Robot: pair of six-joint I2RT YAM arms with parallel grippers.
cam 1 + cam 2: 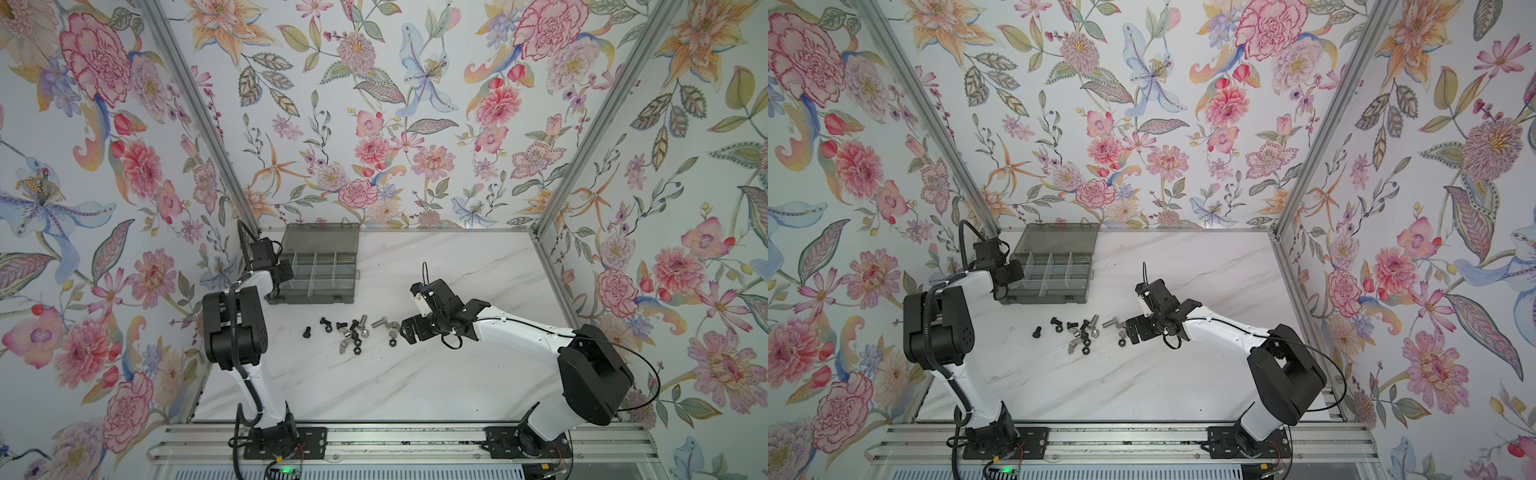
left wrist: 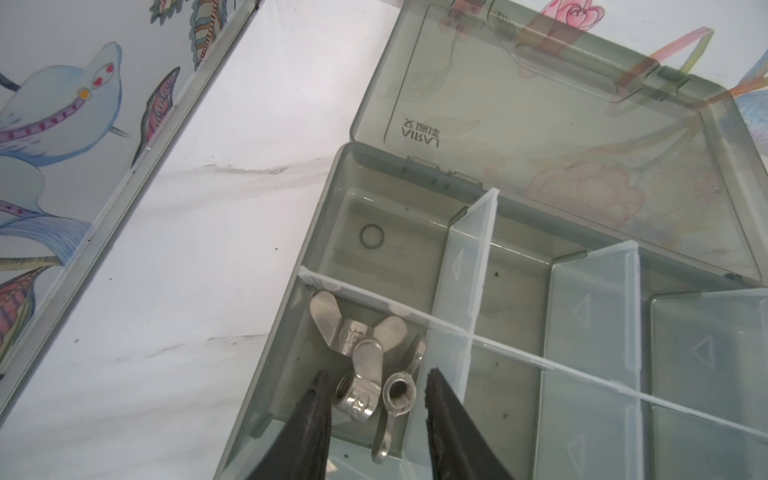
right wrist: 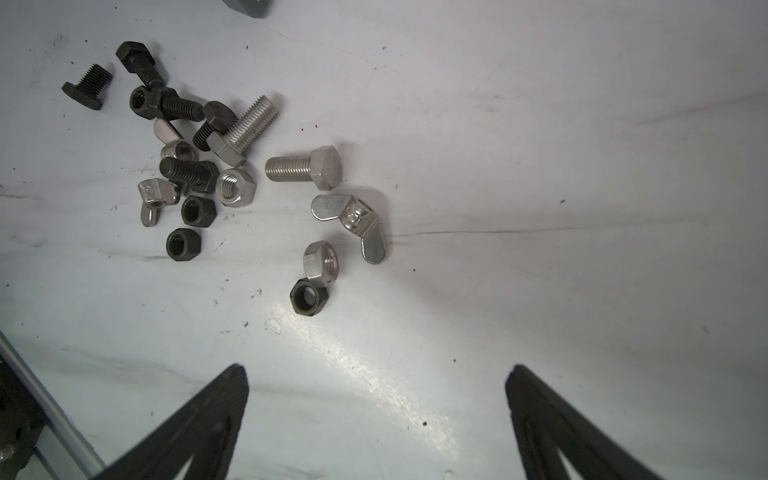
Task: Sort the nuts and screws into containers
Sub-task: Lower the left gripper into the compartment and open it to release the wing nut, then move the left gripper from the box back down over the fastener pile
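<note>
Marble table (image 1: 457,270): one surface, and the organiser box sits on its far half.

Arms: two. Your left gripper (image 2: 378,382) hangs over the left cell of the organiser box's middle row. Its jaws are parted a little and are clamping nothing that I can see. One finger (image 2: 316,415) crosses the edge of a nut, and I can't tell whether it touches. Your right gripper (image 3: 378,370) hovers just right of the loose pile, jaws wide and empty.

Organiser box: one, smoky grey, at the far left. Its lid (image 1: 320,237) is open toward the far wall. Clear dividers (image 2: 469,257) split it into three rows, and the far row reads as four cells in both top views.

The loose pile lies near of the box, mid-table, between the arms.

- Silver screws (image 3: 305,169): two, long, with hex heads. One lies apart at the right of the pile and one leans on the heap.
- Black screws (image 3: 189,172): five by my count, short, at the left of the pile.
- Wing nuts (image 2: 357,332): three in the left cell of the middle row, tangled together. Three more lie on the table.
- Black hex nuts (image 3: 184,245): four, one of them hard against a screw head.
- Silver hex nuts (image 3: 235,187): two, one of them touching a black nut at the pile's right end.
</note>
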